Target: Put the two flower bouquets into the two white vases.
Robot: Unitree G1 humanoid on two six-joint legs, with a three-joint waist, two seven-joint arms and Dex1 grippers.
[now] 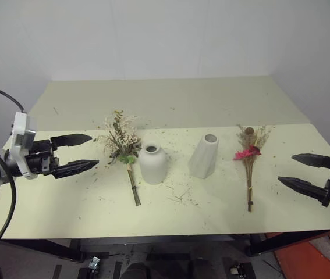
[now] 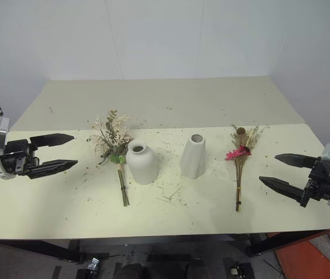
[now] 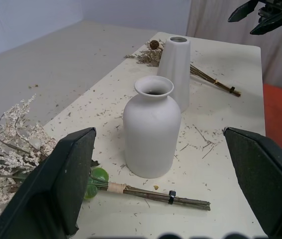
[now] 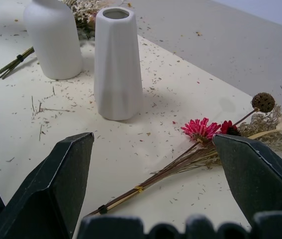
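Two white vases stand upright mid-table: a squat round-shouldered vase (image 1: 152,164) and, to its right, a taller tapered vase (image 1: 204,155). A bouquet of cream grasses and green leaves (image 1: 122,144) lies flat just left of the squat vase, stems toward the front. A bouquet with a magenta daisy (image 1: 249,157) lies flat to the right of the tall vase. My left gripper (image 1: 78,154) hovers open at the table's left end, left of the leafy bunch. At the right end my right gripper (image 1: 300,170) hangs open, right of the daisy bunch. Both hold nothing.
The pale table (image 1: 170,104) is strewn with dry flower crumbs around the vases. Its back half is bare, with a white wall behind. Something red (image 1: 322,256) sits on the floor under the right corner.
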